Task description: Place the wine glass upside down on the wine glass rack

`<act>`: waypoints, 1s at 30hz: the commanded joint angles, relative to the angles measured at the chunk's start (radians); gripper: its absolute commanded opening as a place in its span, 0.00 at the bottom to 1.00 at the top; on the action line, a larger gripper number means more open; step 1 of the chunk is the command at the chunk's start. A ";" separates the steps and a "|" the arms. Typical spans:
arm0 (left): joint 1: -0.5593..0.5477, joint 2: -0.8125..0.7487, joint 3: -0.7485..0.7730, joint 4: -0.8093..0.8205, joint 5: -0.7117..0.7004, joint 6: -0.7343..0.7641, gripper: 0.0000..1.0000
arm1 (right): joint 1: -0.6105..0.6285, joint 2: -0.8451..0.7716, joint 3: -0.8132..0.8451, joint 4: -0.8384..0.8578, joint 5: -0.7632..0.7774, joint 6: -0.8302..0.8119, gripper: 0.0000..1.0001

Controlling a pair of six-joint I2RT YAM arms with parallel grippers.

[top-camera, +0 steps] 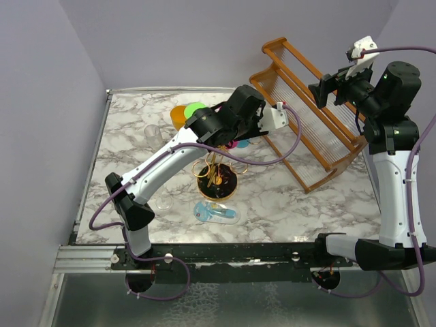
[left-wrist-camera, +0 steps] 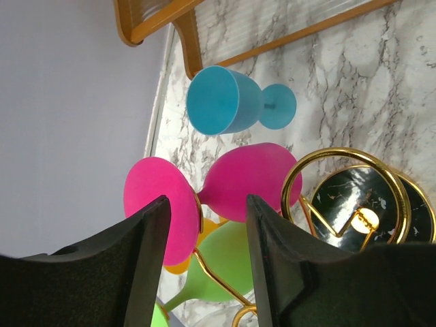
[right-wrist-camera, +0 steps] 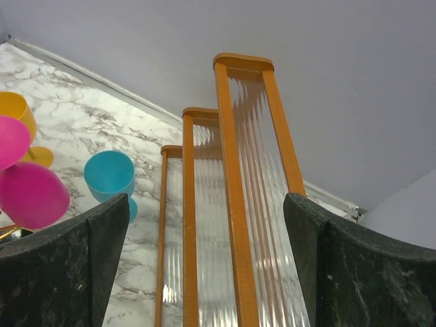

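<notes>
The gold wire wine glass rack point(top-camera: 216, 182) stands mid-table on its round black base point(left-wrist-camera: 357, 201). A pink wine glass point(left-wrist-camera: 248, 178) hangs on it, its foot point(left-wrist-camera: 158, 204) caught behind a gold wire arm. A green glass point(left-wrist-camera: 228, 262) hangs beside it, and an orange one stands on the table. My left gripper point(left-wrist-camera: 208, 208) is open just short of the pink glass's stem, and holds nothing. It sits under my left wrist in the top view point(top-camera: 248, 133). A blue glass point(left-wrist-camera: 228, 102) stands upright on the table. My right gripper point(right-wrist-camera: 204, 211) is open and empty, raised over the wooden rack.
The large brown wooden slatted rack point(top-camera: 310, 112) stands at the back right. A pale blue packet point(top-camera: 216, 212) lies in front of the gold rack. Clear glasses stand at the left point(top-camera: 153, 134) and near the left arm point(top-camera: 163, 201). Walls close the left and back.
</notes>
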 commanded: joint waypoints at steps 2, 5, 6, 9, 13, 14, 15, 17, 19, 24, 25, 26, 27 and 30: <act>-0.004 -0.060 0.037 -0.011 0.075 -0.039 0.55 | -0.006 0.003 0.010 0.009 -0.052 -0.025 0.92; -0.003 -0.078 0.061 -0.039 0.121 -0.043 0.58 | -0.006 0.018 0.031 -0.009 -0.079 -0.030 0.91; -0.003 -0.082 0.070 -0.055 0.143 -0.041 0.59 | -0.006 0.025 0.041 -0.014 -0.084 -0.031 0.91; -0.001 -0.112 0.096 -0.095 0.187 -0.039 0.61 | -0.006 0.050 0.070 -0.034 -0.109 -0.029 0.91; 0.025 -0.132 0.146 -0.136 0.223 -0.045 0.65 | 0.000 0.118 0.133 -0.083 -0.154 -0.019 0.90; 0.037 -0.136 0.157 -0.140 0.230 -0.050 0.67 | 0.005 0.132 0.141 -0.086 -0.160 -0.017 0.90; 0.050 -0.140 0.168 -0.143 0.238 -0.053 0.69 | 0.011 0.142 0.149 -0.086 -0.162 -0.017 0.90; 0.085 -0.148 0.191 -0.152 0.254 -0.061 0.71 | 0.028 0.164 0.161 -0.085 -0.157 -0.018 0.90; 0.133 -0.157 0.208 -0.157 0.279 -0.077 0.75 | 0.048 0.182 0.172 -0.085 -0.144 -0.023 0.90; 0.288 -0.189 0.210 -0.138 0.345 -0.135 0.90 | 0.119 0.233 0.192 -0.088 -0.089 -0.047 0.89; 0.317 -0.196 0.202 -0.127 0.351 -0.146 0.93 | 0.136 0.243 0.195 -0.088 -0.070 -0.052 0.89; 0.350 -0.202 0.191 -0.120 0.359 -0.156 0.96 | 0.153 0.256 0.200 -0.088 -0.053 -0.058 0.89; 0.373 -0.209 0.180 -0.113 0.366 -0.164 0.98 | 0.170 0.265 0.202 -0.088 -0.037 -0.064 0.89; 0.425 -0.229 0.143 -0.096 0.371 -0.184 0.99 | 0.214 0.302 0.208 -0.081 0.017 -0.077 0.89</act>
